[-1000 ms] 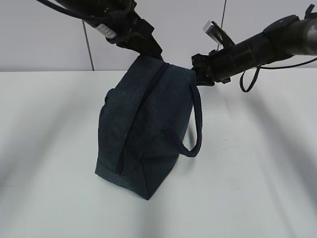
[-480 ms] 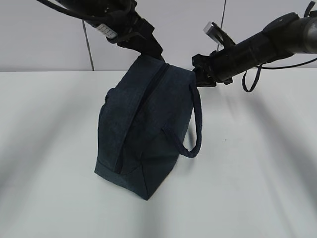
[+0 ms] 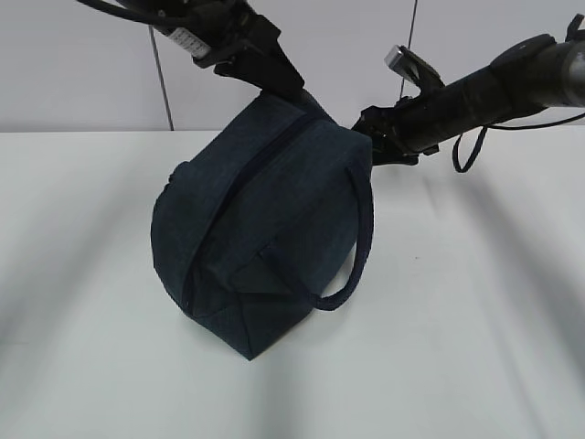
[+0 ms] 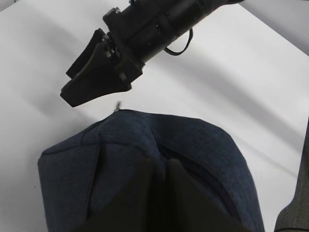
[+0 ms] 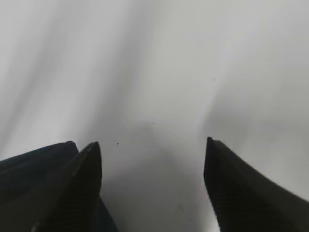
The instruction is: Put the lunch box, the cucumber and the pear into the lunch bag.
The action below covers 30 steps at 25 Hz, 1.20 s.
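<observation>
Lunch bag [image 3: 260, 229] hangs pinched by left gripper [image 3: 288, 91] — right gripper [image 5: 152, 186] spread, just beside it.

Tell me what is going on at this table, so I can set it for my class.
Two black robot arms are handling a dark navy fabric lunch bag on a white table. The left gripper is shut on the top of the bag, which looks zipped closed and tilted. The right gripper stands open beside the bag, holding nothing. No lunch box, cucumber or pear is visible outside the bag.
</observation>
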Available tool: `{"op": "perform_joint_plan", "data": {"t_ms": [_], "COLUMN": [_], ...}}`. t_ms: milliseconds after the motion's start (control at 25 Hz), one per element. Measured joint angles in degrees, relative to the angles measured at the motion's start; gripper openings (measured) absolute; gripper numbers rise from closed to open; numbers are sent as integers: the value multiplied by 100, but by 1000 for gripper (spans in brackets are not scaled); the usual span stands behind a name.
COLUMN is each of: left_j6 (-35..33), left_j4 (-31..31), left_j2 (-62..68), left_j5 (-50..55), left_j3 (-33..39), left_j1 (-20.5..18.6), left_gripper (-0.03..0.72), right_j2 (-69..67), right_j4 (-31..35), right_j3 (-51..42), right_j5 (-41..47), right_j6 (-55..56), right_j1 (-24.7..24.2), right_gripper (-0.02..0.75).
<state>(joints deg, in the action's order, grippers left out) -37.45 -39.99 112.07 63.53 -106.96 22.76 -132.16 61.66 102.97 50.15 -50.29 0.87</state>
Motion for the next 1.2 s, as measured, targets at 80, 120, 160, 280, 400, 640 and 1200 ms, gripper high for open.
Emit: {"op": "perform_joint_plan", "data": {"t_ms": [80, 120, 160, 280, 400, 640, 1200], "left_j6": [6, 43, 63, 136, 307, 367, 1270], "left_j4": [60, 102, 153, 260, 268, 320, 2681], "left_j2": [0, 0, 0, 0, 108, 413, -24], "left_j5": [0, -7, -14, -73, -289, -989, -1034], "left_j3": [0, 0, 0, 0, -5, -5, -5], "left_j1": [0, 0, 0, 0, 0, 0, 0], "left_gripper": [11, 11, 11, 12, 55, 361, 508], "right_j2": [0, 29, 79, 314, 589, 1145, 1902], "right_j4": [10, 10, -16, -168, -441, -1538, -4012], "right_j3": [0, 0, 0, 0, 0, 0, 0], "right_j5": [0, 0, -11, -35, -35, 112, 1081], "right_j6": [-52, -66, -79, -102, -110, 86, 2081], "right_j1": [0, 0, 0, 0, 0, 25, 382], "right_gripper": [539, 541, 543, 546, 547, 547, 548]}}
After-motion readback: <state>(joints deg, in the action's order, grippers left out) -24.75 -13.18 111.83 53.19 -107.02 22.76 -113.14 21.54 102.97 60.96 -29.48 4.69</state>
